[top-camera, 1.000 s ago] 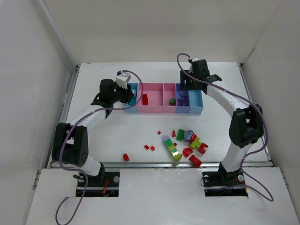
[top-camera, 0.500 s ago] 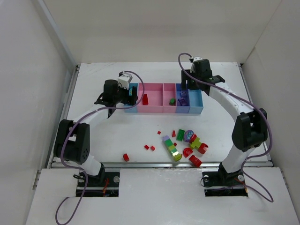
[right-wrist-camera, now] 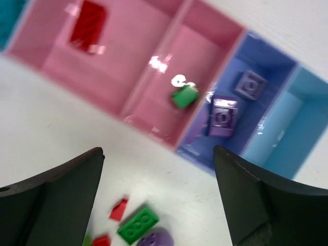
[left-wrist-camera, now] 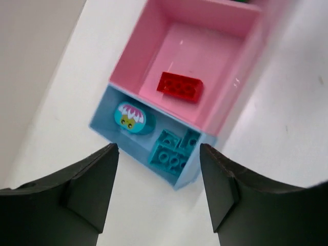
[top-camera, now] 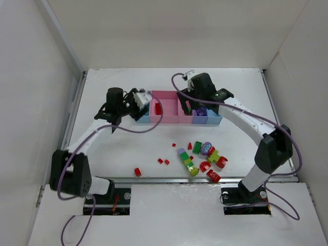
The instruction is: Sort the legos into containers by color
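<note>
The containers (top-camera: 177, 121) stand in a row at mid-table. My left gripper (top-camera: 138, 106) hangs open and empty over the row's left end. Below it, the light blue bin (left-wrist-camera: 105, 123) holds teal legos (left-wrist-camera: 173, 151) and a round teal piece (left-wrist-camera: 130, 117). A red brick (left-wrist-camera: 179, 86) lies in the wide pink bin (left-wrist-camera: 141, 48). My right gripper (top-camera: 188, 100) is open and empty above the row's front edge. A green brick (right-wrist-camera: 184, 96) is in the smaller pink bin, purple bricks (right-wrist-camera: 223, 117) in the purple-blue bin. Loose legos (top-camera: 188, 161) lie in front.
On the table near the arms' bases lie a red brick (top-camera: 137, 171), small red bits (top-camera: 163, 161), a green brick (right-wrist-camera: 137, 224), a purple round piece (top-camera: 207, 148) and red arches (top-camera: 213, 176). The rightmost light blue bin (right-wrist-camera: 292, 118) shows nothing inside. White walls enclose the table.
My left gripper has opened at the light blue bin and drawn back a little. My right arm swung left from the purple-blue bin toward the pink bins and opened wider.
</note>
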{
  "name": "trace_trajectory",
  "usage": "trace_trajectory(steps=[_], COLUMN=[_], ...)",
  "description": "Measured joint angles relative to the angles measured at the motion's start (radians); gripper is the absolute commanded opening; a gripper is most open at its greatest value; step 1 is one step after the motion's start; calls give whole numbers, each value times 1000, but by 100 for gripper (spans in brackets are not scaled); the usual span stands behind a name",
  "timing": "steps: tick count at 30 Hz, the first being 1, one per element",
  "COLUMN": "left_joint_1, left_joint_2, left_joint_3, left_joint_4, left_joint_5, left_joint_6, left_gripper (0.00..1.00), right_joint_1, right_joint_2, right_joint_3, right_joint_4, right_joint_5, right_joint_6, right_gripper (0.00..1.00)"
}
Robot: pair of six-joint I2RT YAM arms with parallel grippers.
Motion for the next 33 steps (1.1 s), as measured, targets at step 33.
trace_trajectory(steps=[33], left_joint_1=[-261], left_joint_2=[-17], left_joint_3=[-46], left_joint_4=[-1184], left_joint_5=[-20], left_joint_6=[1321], left_gripper=[69], right_joint_1=[112], right_joint_2=[-122], right_joint_3=[-203], right_joint_4=[-72], right_joint_5=[-77], right_joint_6=[24], right_gripper=[93])
